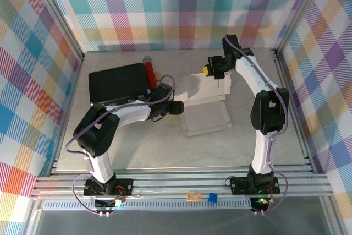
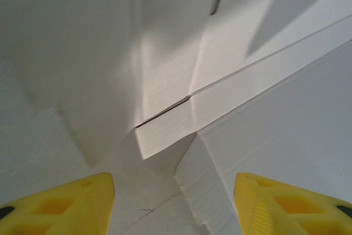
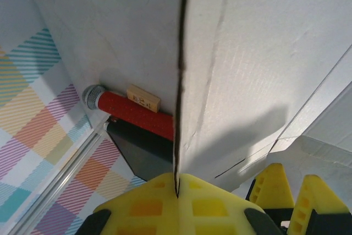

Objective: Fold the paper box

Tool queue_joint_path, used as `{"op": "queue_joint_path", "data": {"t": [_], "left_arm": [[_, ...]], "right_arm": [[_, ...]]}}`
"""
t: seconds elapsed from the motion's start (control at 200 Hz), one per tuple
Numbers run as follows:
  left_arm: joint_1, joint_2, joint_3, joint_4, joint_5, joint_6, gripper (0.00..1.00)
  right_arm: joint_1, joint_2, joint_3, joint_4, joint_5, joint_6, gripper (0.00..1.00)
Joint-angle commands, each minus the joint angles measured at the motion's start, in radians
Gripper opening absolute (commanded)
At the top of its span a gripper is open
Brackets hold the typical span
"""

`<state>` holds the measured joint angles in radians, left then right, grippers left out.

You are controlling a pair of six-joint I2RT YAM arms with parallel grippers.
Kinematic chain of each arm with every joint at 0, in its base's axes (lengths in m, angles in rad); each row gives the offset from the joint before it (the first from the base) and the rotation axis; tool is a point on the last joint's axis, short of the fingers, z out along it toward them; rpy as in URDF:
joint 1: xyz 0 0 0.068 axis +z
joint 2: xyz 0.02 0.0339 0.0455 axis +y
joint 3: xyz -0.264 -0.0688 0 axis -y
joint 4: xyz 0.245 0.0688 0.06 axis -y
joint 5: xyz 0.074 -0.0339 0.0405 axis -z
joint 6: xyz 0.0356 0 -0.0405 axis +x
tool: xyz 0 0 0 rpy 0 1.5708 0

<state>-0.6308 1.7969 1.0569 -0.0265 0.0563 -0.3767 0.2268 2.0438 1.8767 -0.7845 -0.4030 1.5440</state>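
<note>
Pinching paper box (image 1: 206,100) edge: right end effector (image 3: 176,186); left end effector (image 2: 174,182) gaping beside.

The worktop (image 1: 143,147) held one paper box (image 1: 204,103), one black case (image 1: 118,82) and one red cylinder (image 1: 149,70). Claws counted: left claw (image 1: 177,107), right claw (image 1: 207,70).

White paper box (image 1: 204,115), black case (image 1: 118,81), red cylinder (image 1: 149,70)
</note>
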Motion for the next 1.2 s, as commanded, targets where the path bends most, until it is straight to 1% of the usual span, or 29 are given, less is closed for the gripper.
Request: {"op": "queue_joint_path", "data": {"t": [0.0,0.11,0.235,0.3,0.395,0.585,0.65,0.71,0.795,0.91,0.945,1.015,1.195], "left_arm": [[-0.004,-0.010,-0.042,0.081,-0.019,-0.015,0.59],[-0.004,0.000,-0.063,0.120,0.020,-0.027,0.59],[-0.004,0.012,-0.088,0.223,0.096,-0.048,0.59],[-0.004,0.031,-0.084,0.260,0.115,-0.061,0.59],[-0.003,0.060,-0.065,0.306,0.120,-0.068,0.59],[-0.004,0.120,0.008,0.301,0.106,-0.086,0.54],[-0.004,0.128,0.020,0.288,0.079,-0.091,0.48],[-0.004,0.134,0.036,0.261,0.059,-0.094,0.41],[-0.007,0.140,0.068,0.203,0.032,-0.096,0.34],[-0.015,0.144,0.108,0.127,-0.004,-0.094,0.20],[-0.019,0.148,0.125,0.092,-0.022,-0.094,0.17],[-0.031,0.156,0.167,0.002,-0.068,-0.097,0.16],[-0.083,0.196,0.275,-0.205,-0.191,-0.114,0.17]], "right_arm": [[-0.015,0.022,0.049,-0.104,-0.032,0.011,0.00],[-0.028,0.031,0.072,-0.122,-0.038,0.020,0.00],[-0.040,0.058,0.124,-0.158,-0.046,0.021,0.00],[-0.042,0.074,0.158,-0.181,-0.051,0.013,0.00],[-0.044,0.083,0.172,-0.194,-0.055,0.017,0.00],[-0.048,0.087,0.171,-0.185,-0.060,0.026,0.00],[-0.049,0.086,0.172,-0.181,-0.062,0.030,0.00],[-0.049,0.087,0.172,-0.179,-0.059,0.033,0.00],[-0.050,0.087,0.172,-0.177,-0.055,0.037,0.00],[-0.049,0.087,0.173,-0.174,-0.050,0.042,0.00],[-0.049,0.087,0.173,-0.173,-0.048,0.042,0.00],[-0.048,0.087,0.173,-0.173,-0.043,0.042,0.00],[-0.045,0.080,0.165,-0.170,-0.032,0.048,0.00]]}}
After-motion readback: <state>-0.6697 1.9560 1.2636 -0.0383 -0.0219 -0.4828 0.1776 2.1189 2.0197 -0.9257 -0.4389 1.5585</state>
